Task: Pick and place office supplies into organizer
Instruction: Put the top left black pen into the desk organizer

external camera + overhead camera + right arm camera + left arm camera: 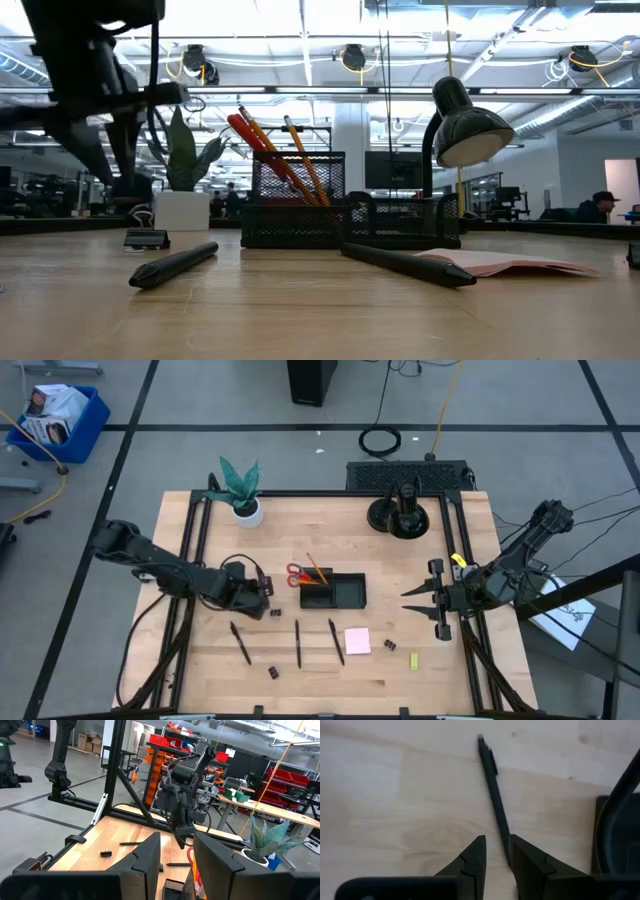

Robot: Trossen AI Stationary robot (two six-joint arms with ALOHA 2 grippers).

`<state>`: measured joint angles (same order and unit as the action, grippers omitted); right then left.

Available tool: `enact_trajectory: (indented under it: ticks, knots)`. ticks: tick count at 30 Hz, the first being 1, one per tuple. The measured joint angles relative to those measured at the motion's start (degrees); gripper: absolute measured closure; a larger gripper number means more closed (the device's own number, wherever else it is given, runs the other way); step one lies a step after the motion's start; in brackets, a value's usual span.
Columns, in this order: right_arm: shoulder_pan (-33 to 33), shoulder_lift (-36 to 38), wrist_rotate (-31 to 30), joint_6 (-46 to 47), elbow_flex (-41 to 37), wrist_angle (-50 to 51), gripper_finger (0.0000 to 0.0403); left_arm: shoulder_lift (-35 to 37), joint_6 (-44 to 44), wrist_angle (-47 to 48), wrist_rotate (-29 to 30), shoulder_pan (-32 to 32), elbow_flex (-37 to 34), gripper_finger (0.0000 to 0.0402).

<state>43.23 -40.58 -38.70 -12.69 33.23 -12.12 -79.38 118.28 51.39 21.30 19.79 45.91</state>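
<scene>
Three black pens (240,643) (297,643) (336,641) lie flat on the table's near half. My left gripper (262,607) hangs open over the table's left middle, pointing steeply down. In the left wrist view one pen (492,785) lies on the wood and runs away from the gap between my left gripper's (497,857) fingers. The fingers do not touch it. The black organizer (333,591) holds red-handled scissors (298,574) and orange pencils (318,570). My right gripper (418,601) stands open and level above the table's right side, apart from everything.
A pink sticky-note pad (357,641), binder clips (273,672) (389,647) and a yellow-green piece (414,660) lie near the front edge. A potted plant (241,495) and a desk lamp's round base (400,517) stand at the far edge. Bare wood shows between the pens.
</scene>
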Motion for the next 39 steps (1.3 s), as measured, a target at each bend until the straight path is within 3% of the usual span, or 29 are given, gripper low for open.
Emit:
enact_trajectory:
  ticks: [10,25,39]
  knots:
    - [0.01,0.04,-0.02,-0.07,0.0,-0.05,0.0291,6.4,-1.84,-11.07,0.22,-2.11,-8.64,0.0313]
    - [-0.01,0.04,-0.02,-0.03,0.0,-0.05,0.0291,6.78,-14.14,-13.48,-6.15,-13.36,-8.98,0.0313]
    - [0.0,0.02,-0.02,-0.02,0.0,-0.04,0.0291,6.52,-15.24,-14.02,-9.75,-15.52,-8.98,0.0314]
